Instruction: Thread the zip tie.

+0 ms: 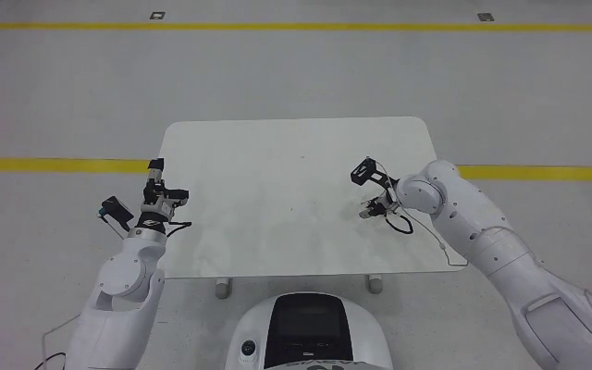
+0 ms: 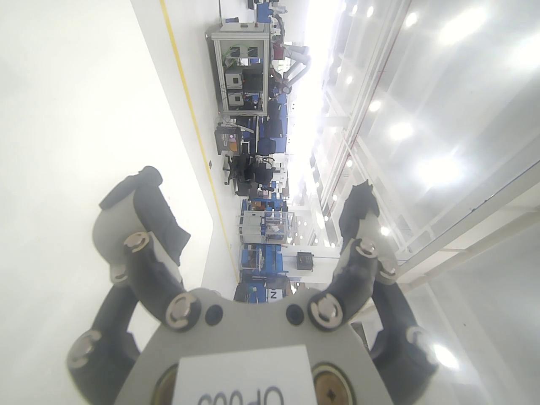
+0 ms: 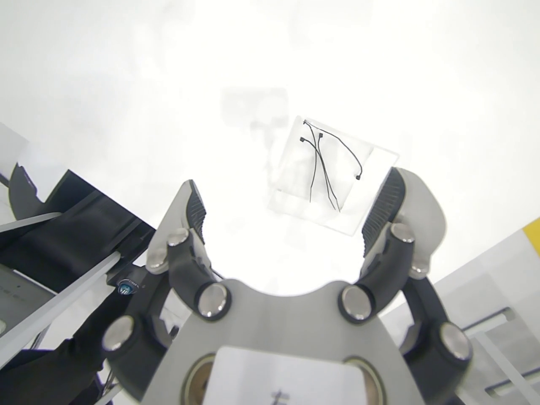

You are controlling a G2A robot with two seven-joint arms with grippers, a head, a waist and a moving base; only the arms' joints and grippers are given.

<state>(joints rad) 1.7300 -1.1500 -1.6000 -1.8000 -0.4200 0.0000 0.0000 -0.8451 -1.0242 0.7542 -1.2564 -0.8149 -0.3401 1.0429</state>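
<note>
- On the white table [image 1: 277, 148], in the top view, the left gripper [image 1: 155, 174] is seen at the left edge. The right gripper [image 1: 370, 211] is held over the right part of the tabletop, well apart from the other.
- In the left wrist view, the left gripper [image 2: 253, 183] is shown with its fingers spread wide and nothing between them. The table [image 2: 84, 86] is seen on one side of it, and a yellow floor line [image 2: 181, 73] runs past the table edge.
- In the right wrist view, the right gripper [image 3: 293, 181] is likewise spread wide, with nothing pinched. Several thin black zip ties [image 3: 317, 153] are seen crossed over one another on a clear square sheet [image 3: 287, 195], which lies flat on the table [image 3: 126, 65]. The ties lie just ahead of the fingertips and are touched by neither finger.
</note>
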